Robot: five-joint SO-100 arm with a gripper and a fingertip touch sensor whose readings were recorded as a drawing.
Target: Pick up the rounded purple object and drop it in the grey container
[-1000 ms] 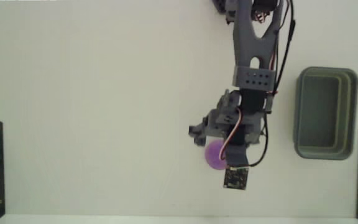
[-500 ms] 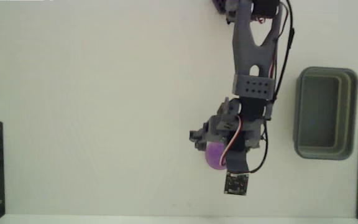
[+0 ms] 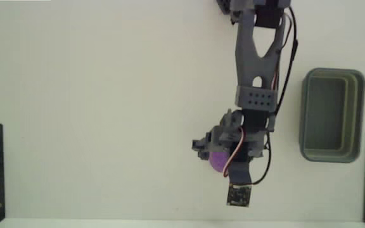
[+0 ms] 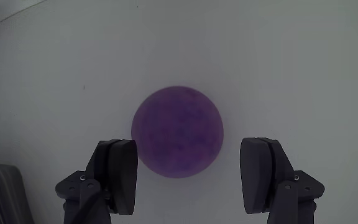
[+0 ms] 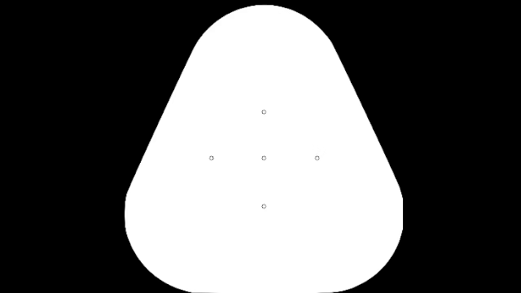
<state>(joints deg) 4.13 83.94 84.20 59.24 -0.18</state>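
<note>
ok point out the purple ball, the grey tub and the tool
purple ball (image 4: 178, 132): wrist view, centre of its face.
grey tub (image 3: 332, 157): fixed view, lower rim.
tool (image 4: 191, 177): wrist view, midway between its open fingertips.

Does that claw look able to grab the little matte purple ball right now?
Probably yes. The gripper is open, its fingers either side of the small matte purple ball, and nothing lies between them.

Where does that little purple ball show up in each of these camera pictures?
Fixed view: purple ball lies lower centre-right, half hidden under the arm.
Wrist view: ball fills the centre, just beyond the open pincer.
Shared landmark: the pincer over the ball.
</note>
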